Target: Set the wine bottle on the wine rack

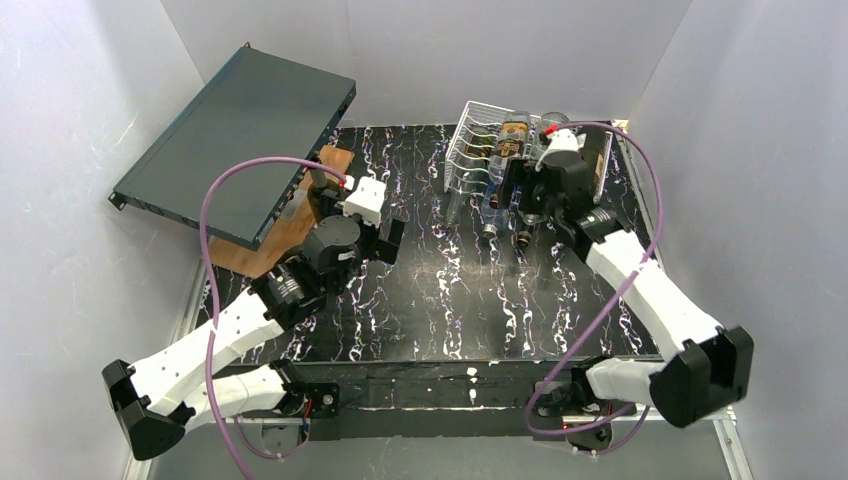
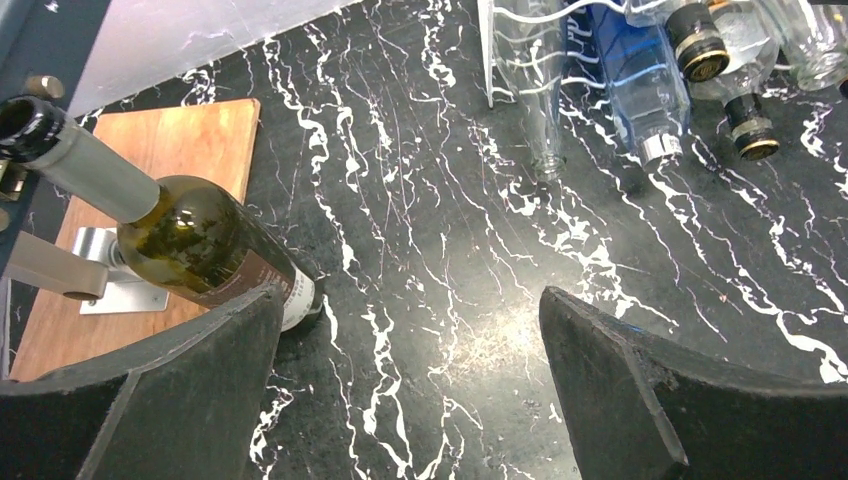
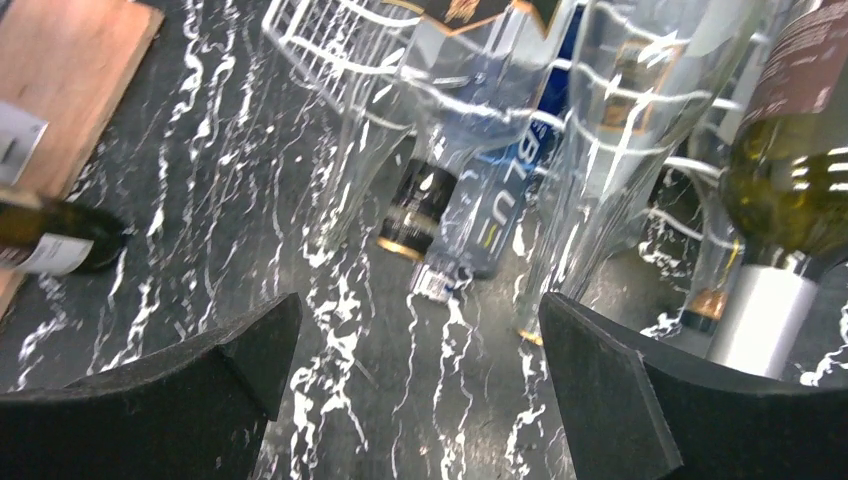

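Black marble-patterned tabletop [image 1: 450,300] with white veins is seen from above, and a white-coated wire wine rack [image 1: 462,160] with wavy rows is set at its far right corner. Several glass bottles are laid in the cradles with their necks pointed toward the near edge, among them a clear bottle with blue lettering [image 3: 490,215]. An olive-green glass wine bottle [image 3: 790,190] with a dark label and a pale foil neck is laid among the rack's wires at the right side of the right wrist view. The right claw [image 3: 420,305] is held just in front of the bottle necks; its two dark fingers are spread wide and nothing is gripped between them.

Toward the left edge, a dark green glass wine bottle [image 2: 190,240] with a grey foil neck is propped at a tilt on a small silver metal holder [image 2: 95,250], which is fixed to a reddish wooden board [image 2: 190,130]. Its base is rested on the tabletop just off the board, and its mouth is raised. The left claw [image 2: 410,300] is held well above and to the right of that base, spread wide and gripping nothing. A flat dark-teal metal case [image 1: 240,140] is leaned at the far left corner.
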Controlling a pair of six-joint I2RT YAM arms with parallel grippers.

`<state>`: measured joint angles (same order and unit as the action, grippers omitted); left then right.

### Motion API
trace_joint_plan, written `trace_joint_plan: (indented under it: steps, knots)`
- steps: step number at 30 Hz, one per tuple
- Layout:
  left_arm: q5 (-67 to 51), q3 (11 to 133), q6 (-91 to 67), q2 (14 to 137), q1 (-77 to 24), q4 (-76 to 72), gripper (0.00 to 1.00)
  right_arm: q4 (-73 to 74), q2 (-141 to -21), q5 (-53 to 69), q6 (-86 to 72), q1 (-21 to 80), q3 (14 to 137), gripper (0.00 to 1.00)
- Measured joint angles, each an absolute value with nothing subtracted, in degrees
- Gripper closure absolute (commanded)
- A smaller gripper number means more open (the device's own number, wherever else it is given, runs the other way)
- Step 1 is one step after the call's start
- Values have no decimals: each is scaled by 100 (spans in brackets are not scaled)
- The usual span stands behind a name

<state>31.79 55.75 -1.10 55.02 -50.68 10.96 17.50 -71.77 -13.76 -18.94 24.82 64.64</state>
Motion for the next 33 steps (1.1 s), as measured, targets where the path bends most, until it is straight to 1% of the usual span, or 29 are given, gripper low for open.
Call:
trace_joint_plan:
  steps: [5,12,19,25,33]
  knots:
    - [3168,5575,-113,5730,-5068,1122,1,1634,-6578,-974,-1933,2482,5972,2]
    - [3208,5579,-108,6152,-5068,1138,1,1372,-6178,-921,-1999,2482,5382,2]
    - [3234,5918,-231,6860,-4856,1557,1,1009,-6114,-513,-2132,2482,5148,2]
    - [3166,7087,-434,7397,-4283,2285,1,1046,-6182,-357,-2126,2482,5151,2]
    - [3203,8562,-716,7544,-3907,3041,1,1048,-5933,-397,-2078,2482,5148,2]
